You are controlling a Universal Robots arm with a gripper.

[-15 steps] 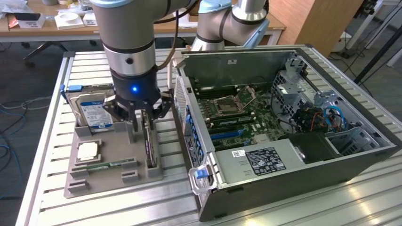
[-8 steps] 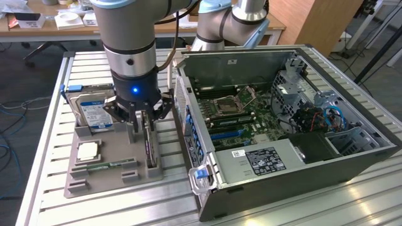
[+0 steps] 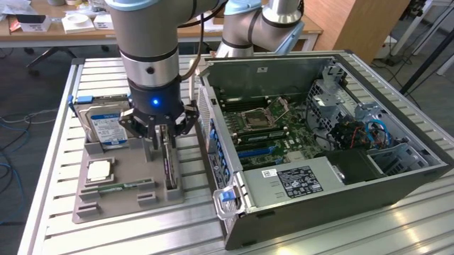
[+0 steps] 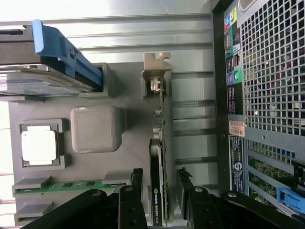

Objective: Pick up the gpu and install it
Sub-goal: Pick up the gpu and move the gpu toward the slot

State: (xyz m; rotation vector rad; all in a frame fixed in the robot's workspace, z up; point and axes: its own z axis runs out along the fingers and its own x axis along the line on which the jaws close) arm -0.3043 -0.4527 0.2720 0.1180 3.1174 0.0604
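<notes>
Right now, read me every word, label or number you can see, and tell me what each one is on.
"NVIDIA QUADRO", as best I can read, along the edge of the gpu, which stands between the fingers of the open claw; the characters after it are unreadable.
Label on the hard drive: too blurred to read.
Label on the power supply: print too small.
Stickers on the computer case: too small to read.

I see my claw (image 4: 159,174) part open, a finger on each side of the gpu (image 4: 157,200), which stands on edge in the grey tray (image 4: 95,98). A processor chip (image 4: 39,145) and a green memory stick (image 4: 62,186) sit in the same tray.
</notes>
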